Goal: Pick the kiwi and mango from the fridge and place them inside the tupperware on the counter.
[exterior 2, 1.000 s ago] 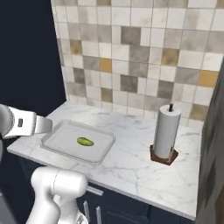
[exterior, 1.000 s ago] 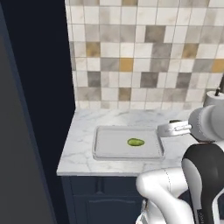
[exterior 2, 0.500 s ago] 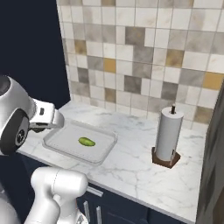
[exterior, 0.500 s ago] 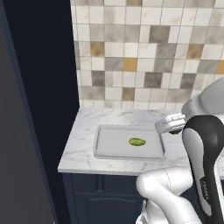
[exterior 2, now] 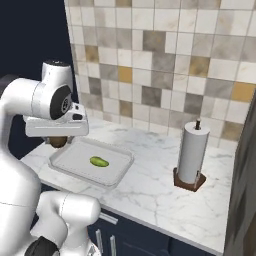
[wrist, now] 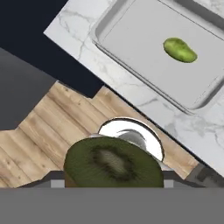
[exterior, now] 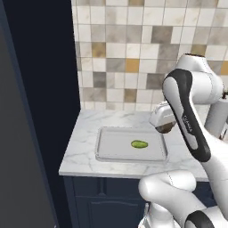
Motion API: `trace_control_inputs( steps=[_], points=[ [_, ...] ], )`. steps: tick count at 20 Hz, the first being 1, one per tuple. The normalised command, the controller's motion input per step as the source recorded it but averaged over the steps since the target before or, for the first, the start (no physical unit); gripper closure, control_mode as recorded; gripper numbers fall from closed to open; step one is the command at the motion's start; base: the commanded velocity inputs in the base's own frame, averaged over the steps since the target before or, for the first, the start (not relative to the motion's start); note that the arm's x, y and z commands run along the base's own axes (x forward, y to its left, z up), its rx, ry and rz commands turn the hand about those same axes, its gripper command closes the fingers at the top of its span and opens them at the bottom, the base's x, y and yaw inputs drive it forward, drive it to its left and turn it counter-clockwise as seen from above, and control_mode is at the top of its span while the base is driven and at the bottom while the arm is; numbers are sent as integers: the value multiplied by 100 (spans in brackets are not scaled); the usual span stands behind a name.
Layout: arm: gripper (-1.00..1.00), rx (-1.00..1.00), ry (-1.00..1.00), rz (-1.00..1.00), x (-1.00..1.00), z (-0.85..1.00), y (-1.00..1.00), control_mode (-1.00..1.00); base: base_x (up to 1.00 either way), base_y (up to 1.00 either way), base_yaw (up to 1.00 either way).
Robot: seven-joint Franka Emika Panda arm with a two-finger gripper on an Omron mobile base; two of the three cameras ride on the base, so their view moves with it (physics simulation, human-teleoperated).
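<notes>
Gripper (wrist: 113,186) first: its jaws are closed on the kiwi (wrist: 113,162), which sits between them and takes up the lower middle of the hand view. The kiwi is dark brown-green and rounded, with a paler fuzzy patch at the centre of the end facing the camera. In the left base view the same fruit shows as a small dark lump (exterior: 165,128) under the white hand, and in the right base view as a brown lump (exterior 2: 58,141) below the hand's flat block. The finger tips themselves are largely hidden by the fruit, so how far apart they stand can only be read from the kiwi's width.

The held kiwi hangs over the floor in front of the counter (exterior: 84,151), still short of the tupperware (exterior: 107,151).

The tupperware is a wide, shallow, pale grey tray with rounded corners, resting flat on the white veined marble. The mango (exterior: 139,144) lies inside it, small, oval and yellow-green, roughly in the middle of its floor.

Further along the counter stands a paper towel roll (exterior 2: 192,154) on a dark base, well apart from the tray, with a tiled wall (exterior 2: 165,55) behind.
</notes>
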Motion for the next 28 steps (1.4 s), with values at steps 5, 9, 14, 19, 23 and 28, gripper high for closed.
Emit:
trace_control_inputs(
  steps=[5, 9, 14, 19, 23, 28],
  points=[
    [100, -6, -12, 23, 30, -53, 0, -100, 0, 0, 0],
    [100, 0, -16, 18, 32, -50, 0, -100, 0, 0, 0],
    [100, 0, 4, 5, 58, -30, 4, -100, 0, 0, 0],
    [100, 0, 15, 0, 76, -32, 16, -100, 0, 0, 0],
    [100, 0, 11, 0, 69, -43, 18, -100, 0, 0, 0],
    [100, -2, 4, 0, 59, -51, 16, -100, 0, 0, 0]
  ],
)
